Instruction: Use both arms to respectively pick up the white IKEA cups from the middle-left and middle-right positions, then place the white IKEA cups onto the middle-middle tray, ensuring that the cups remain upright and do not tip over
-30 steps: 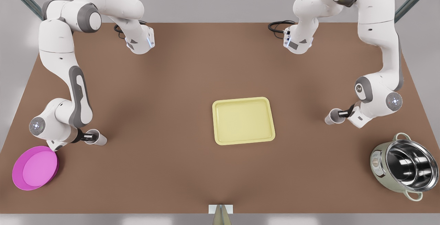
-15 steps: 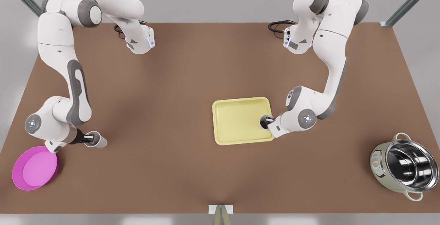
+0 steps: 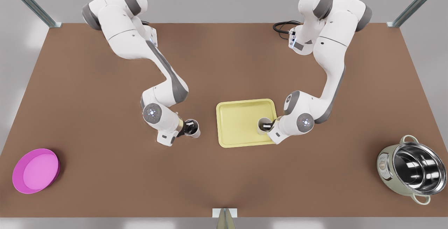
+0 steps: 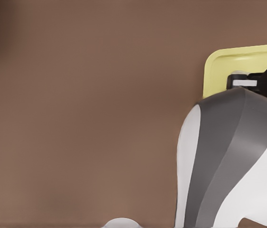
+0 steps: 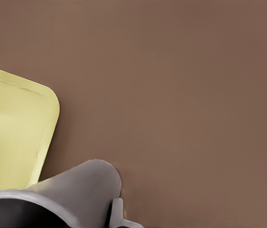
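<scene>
Left claw (image 3: 267, 126) clamped on a small plain white tapered cup (image 3: 261, 128), upright over the flat pale yellow tray (image 3: 238, 117), by its front-view-right edge. Right claw (image 3: 187, 128) grips the second white cup (image 3: 195, 132) over the brown bench (image 3: 105, 117), near the tray's opposite edge but clear of it.

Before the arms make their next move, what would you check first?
1. Left gripper holds the right cup: ok.
2. Right gripper holds the left cup: ok.
3. Both cups upright, mouths up: ok.
4. Right cup over the tray: ok. Whether it touches the tray: cannot tell.
5. Left cup over the tray: not ok. It is above the table, on the front view's left of the tray.
6. Free room on the tray for the left cup: ok.
</scene>
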You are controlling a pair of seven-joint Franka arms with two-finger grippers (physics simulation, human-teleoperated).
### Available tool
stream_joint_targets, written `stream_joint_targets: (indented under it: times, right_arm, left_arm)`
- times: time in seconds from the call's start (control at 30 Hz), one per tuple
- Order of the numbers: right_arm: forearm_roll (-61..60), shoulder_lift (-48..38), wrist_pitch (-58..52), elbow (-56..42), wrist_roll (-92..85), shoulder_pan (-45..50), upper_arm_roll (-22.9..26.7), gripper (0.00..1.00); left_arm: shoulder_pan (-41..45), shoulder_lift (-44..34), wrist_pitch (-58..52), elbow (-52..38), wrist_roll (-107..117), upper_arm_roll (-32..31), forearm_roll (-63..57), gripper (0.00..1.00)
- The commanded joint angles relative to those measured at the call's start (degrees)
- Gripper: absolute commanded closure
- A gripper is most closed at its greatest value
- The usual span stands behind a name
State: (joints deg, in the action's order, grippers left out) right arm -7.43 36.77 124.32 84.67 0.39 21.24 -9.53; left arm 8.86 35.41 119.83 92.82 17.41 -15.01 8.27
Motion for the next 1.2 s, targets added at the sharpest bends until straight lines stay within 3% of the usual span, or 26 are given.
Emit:
stream_joint_targets:
  times: [0.0, 0.07, 0.13, 0.2, 0.27, 0.3, 0.37, 0.57, 0.6, 0.67, 0.7, 1.17]
  right_arm:
    - [3.99, 1.81, 4.17, -2.14, 53.90, 4.59, 0.04, 0.79]
    - [5.76, 4.01, 5.14, -5.56, 63.32, 9.69, 0.13, 0.79]
    - [8.30, 6.82, 7.07, -7.67, 72.20, 14.18, 0.22, 0.79]
    - [11.29, 10.96, 9.01, -11.28, 77.48, 16.64, 0.22, 0.79]
    - [11.29, 13.24, 9.53, -13.21, 77.57, 17.34, 0.22, 0.79]
    - [11.29, 13.86, 10.41, -13.12, 77.57, 17.34, 0.39, 0.79]
    - [11.21, 14.65, 10.85, -13.12, 77.57, 17.35, 0.57, 0.79]
    - [10.94, 17.11, 10.85, -12.95, 77.57, 17.52, 0.48, 0.79]
    - [11.03, 17.64, 10.85, -13.04, 77.48, 17.52, 0.57, 0.75]
    - [11.21, 17.81, 10.85, -13.21, 77.39, 17.52, 0.57, 0.10]
    - [11.38, 17.81, 10.85, -13.39, 77.31, 17.52, 0.57, 0.00]
    - [10.85, 13.95, 8.84, -13.57, 77.31, 17.26, -0.05, 0.00]
  left_arm:
    - [-0.07, -1.13, -3.02, -0.09, 14.23, -0.10, -2.20, 0.00]
    - [-0.16, -4.64, -9.51, -1.85, 14.58, -0.10, -2.47, 0.00]
    - [-3.58, -5.35, -34.20, -15.02, 9.50, 0.07, -13.62, 0.00]
    - [-9.74, -8.16, -44.41, -23.82, 2.55, -0.02, -16.53, 0.00]
    - [-13.77, -9.73, -48.11, -27.16, -6.22, 0.24, -17.59, 0.00]
    - [-12.21, -17.80, -43.12, -19.72, -17.41, 4.72, -17.32, 0.00]
    - [-10.00, -21.96, -40.02, -16.62, -16.97, 4.82, -17.50, 0.00]
    - [-10.53, -19.76, -39.93, -16.44, -16.88, 4.73, -16.80, 0.00]
    - [-10.62, -19.59, -40.11, -16.44, -16.88, 4.73, -15.83, 0.00]
    - [-10.44, -19.59, -40.20, -16.44, -16.97, 4.73, -15.48, 0.00]
    - [-10.35, -19.59, -40.20, -16.44, -16.97, 4.64, -15.30, 0.00]
    - [-10.97, -19.15, -40.20, -16.44, -16.97, 4.64, -13.19, 0.00]
